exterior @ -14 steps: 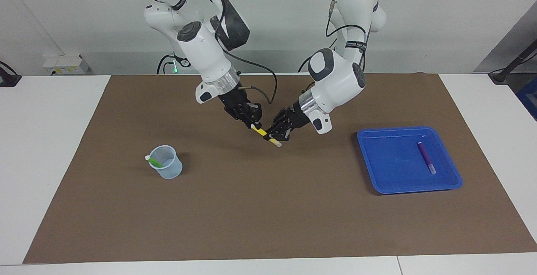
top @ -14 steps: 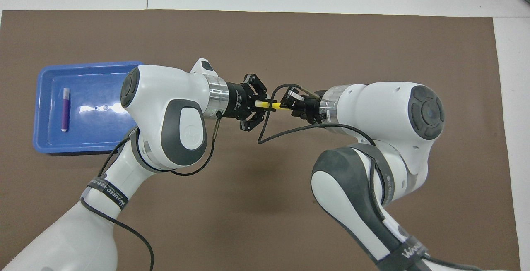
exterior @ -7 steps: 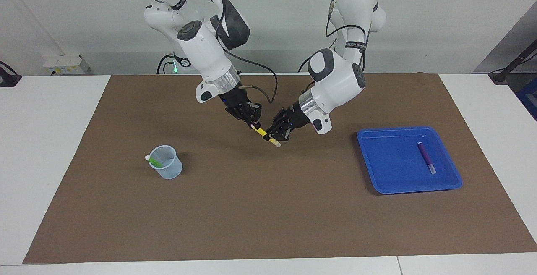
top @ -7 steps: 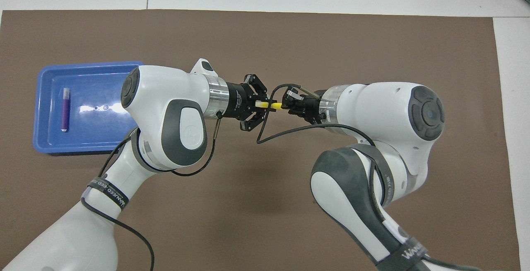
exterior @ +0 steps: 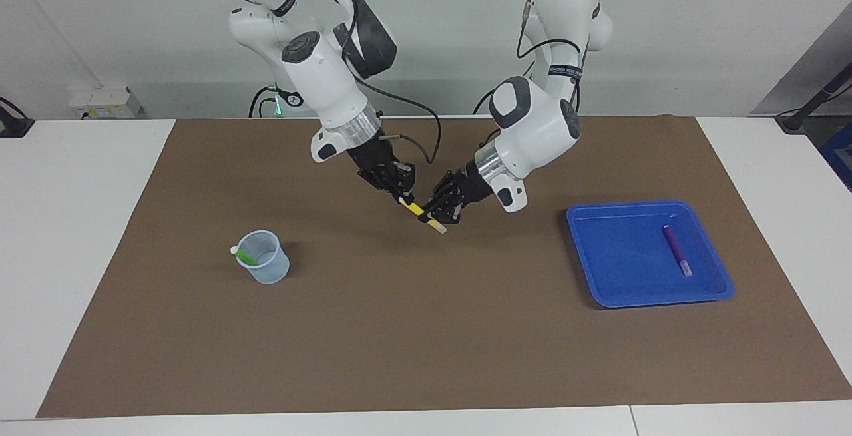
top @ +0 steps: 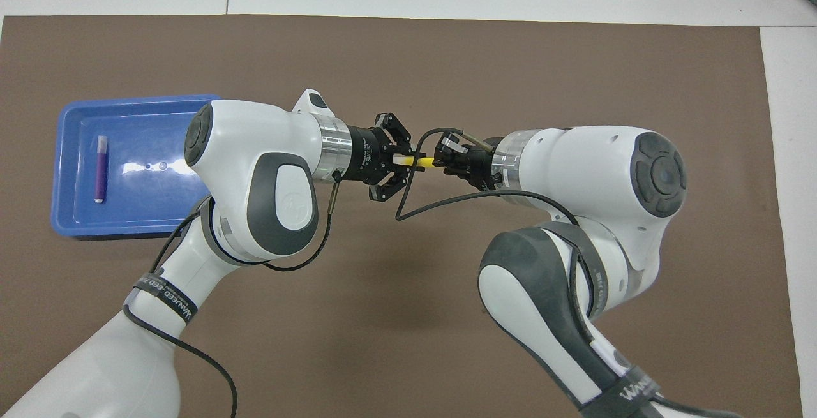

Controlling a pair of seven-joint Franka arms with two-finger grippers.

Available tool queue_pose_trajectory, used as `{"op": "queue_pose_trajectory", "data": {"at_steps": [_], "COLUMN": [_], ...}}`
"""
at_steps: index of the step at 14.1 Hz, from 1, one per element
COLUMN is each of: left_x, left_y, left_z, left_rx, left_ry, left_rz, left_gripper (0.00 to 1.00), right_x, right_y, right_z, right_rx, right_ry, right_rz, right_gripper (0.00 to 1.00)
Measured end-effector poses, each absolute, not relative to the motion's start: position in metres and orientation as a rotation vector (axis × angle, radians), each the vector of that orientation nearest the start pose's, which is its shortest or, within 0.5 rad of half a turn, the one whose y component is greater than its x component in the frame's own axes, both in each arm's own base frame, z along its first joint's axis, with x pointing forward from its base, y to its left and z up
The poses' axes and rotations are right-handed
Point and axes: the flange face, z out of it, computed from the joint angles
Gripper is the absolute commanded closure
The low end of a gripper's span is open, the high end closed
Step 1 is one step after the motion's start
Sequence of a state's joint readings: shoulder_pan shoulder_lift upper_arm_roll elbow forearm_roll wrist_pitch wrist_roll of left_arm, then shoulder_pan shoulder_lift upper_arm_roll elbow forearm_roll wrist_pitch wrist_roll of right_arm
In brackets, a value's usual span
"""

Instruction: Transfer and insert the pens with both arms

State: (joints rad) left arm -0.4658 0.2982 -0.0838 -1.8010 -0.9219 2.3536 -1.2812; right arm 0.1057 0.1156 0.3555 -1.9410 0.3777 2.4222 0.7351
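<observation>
Yellow pen (exterior: 419, 214) in mid-air over the brown mat (exterior: 426, 329), right gripper (exterior: 404, 198) clamped at its ten o'clock end, left gripper (exterior: 436, 215) pinching the four o'clock whitish end, purple pen (exterior: 676, 249) in blue tray (exterior: 602, 276), green pen (exterior: 245, 256) in clear cup (exterior: 273, 269).

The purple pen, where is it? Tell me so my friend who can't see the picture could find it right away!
Look at the brown mat on the table, then go toward the left arm's end to the blue tray. The purple pen lies flat inside it, all alone. The green pen stands in a clear cup, and the yellow pen is up in the air between the two grippers.
</observation>
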Motion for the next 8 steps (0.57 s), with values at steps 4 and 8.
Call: {"op": "queue_pose_trajectory", "data": {"at_steps": [4,8], "left_x": [0.561,0.56], "left_y": [-0.346,-0.345], "left_z": [0.423,0.432], "left_rx": [1.91,1.925], "left_ry": [1.504,1.464], "left_rz": [-0.566,-0.541], "left_gripper": [0.2,0.0], "right_x": [0.557,0.566], "right_y": [0.263,0.245], "right_z": [0.465,0.467], "right_rx": [-2.563,-2.565], "right_ry": [0.704,0.715], "right_rz": [-0.149,-0.158], "right_gripper": [1.0,1.0]}}
